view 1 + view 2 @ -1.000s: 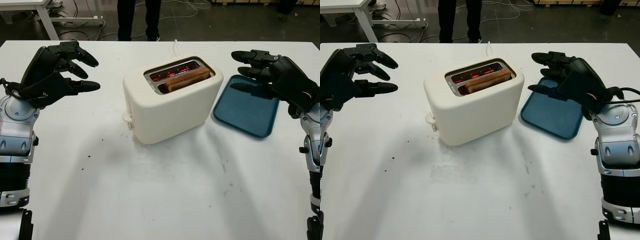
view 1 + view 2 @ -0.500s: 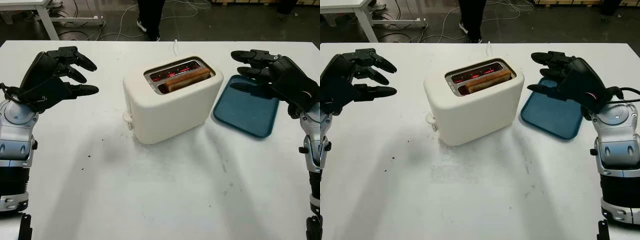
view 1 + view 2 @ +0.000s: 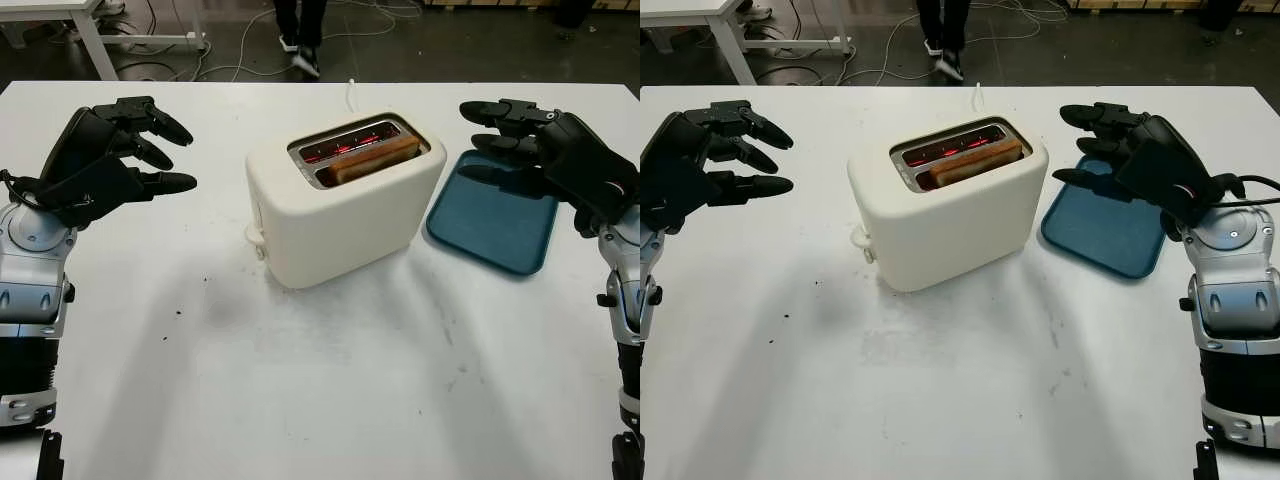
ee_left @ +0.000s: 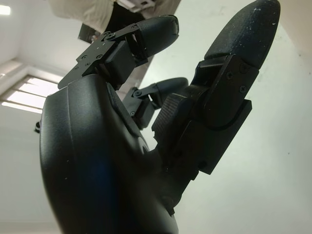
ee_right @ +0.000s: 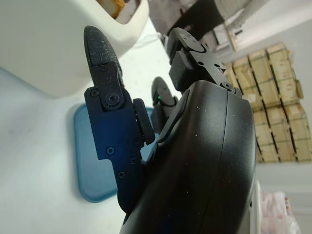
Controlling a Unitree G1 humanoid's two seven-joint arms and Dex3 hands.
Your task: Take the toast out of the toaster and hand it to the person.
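Observation:
A cream toaster [image 3: 340, 205] stands in the middle of the white table, its slots glowing red. A brown slice of toast [image 3: 368, 160] sticks up from the nearer slot. My left hand [image 3: 140, 150] hovers open above the table, well to the left of the toaster. My right hand [image 3: 500, 140] hovers open to the toaster's right, over the far edge of a blue tray [image 3: 495, 225]. Neither hand touches the toaster or the toast. A person's legs and shoes [image 3: 300, 35] show on the floor beyond the table's far edge.
The toaster's white cord [image 3: 351, 95] runs off the far table edge. The toaster's lever knob [image 3: 254, 237] sticks out on its left end. A white desk leg [image 3: 90, 40] stands on the floor at the far left. Dark crumbs dot the near table.
The person's legs have shifted behind the table, one foot now lifted. My left hand has dropped slightly and drifted a little left. My right hand has barely moved.

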